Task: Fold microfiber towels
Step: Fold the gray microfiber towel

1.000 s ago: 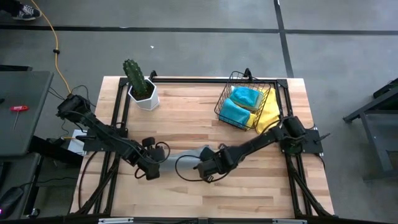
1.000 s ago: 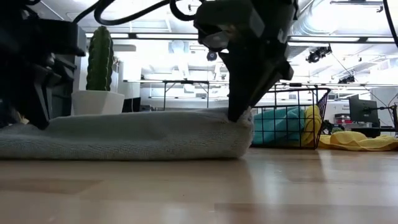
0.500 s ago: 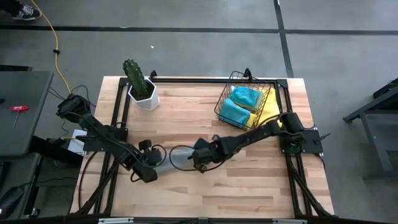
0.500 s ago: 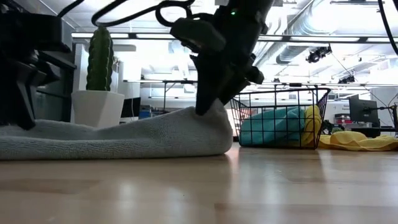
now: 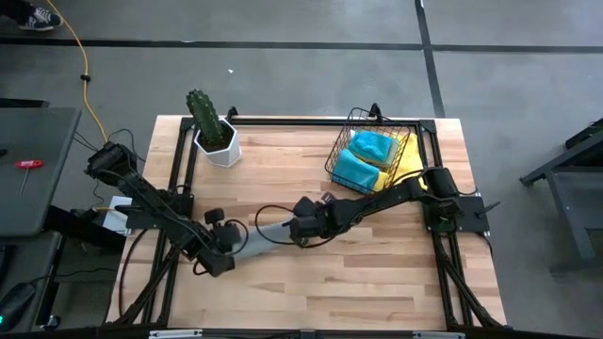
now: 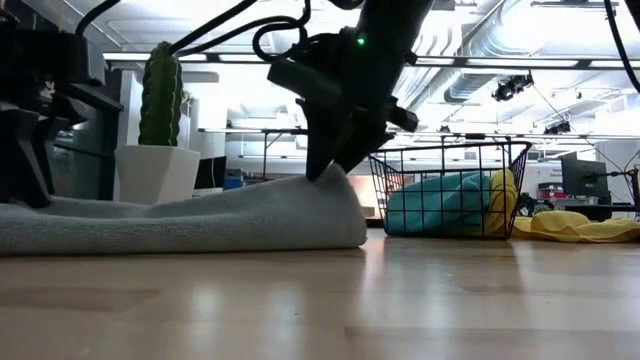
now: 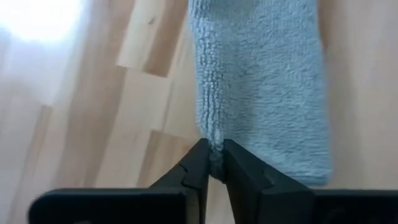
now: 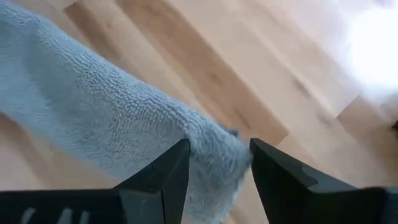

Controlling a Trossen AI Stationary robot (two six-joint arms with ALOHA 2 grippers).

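The right gripper [image 8: 214, 163] has its 2 fingers parted around the end of the grey towel [image 5: 267, 234], the cloth lying loose between them rather than pinched; half a second ago it was still clamped on that end. It has also carried the end mostly toward the top of the high frame, so the towel is now a shorter, thicker strip just left of the frame's centre. The left gripper [image 7: 211, 163], lower left of centre in the high view, has its fingers nearly together on the towel's other edge, with a sliver of cloth still caught between the tips.

In the low view the grey towel [image 6: 190, 215] lies doubled on the table [image 5: 377, 273] with its right end raised to a peak at the right gripper's fingers, its rounded fold toward the frame's middle. This looks like the release at the end of a fold: the right side is letting go and the left seems about to follow.

The other towels, teal [image 5: 363, 158] and yellow [image 5: 405, 174], sit in and beside the black wire basket [image 5: 339, 155] at upper right. A potted cactus [image 5: 209, 127] stands upper left.
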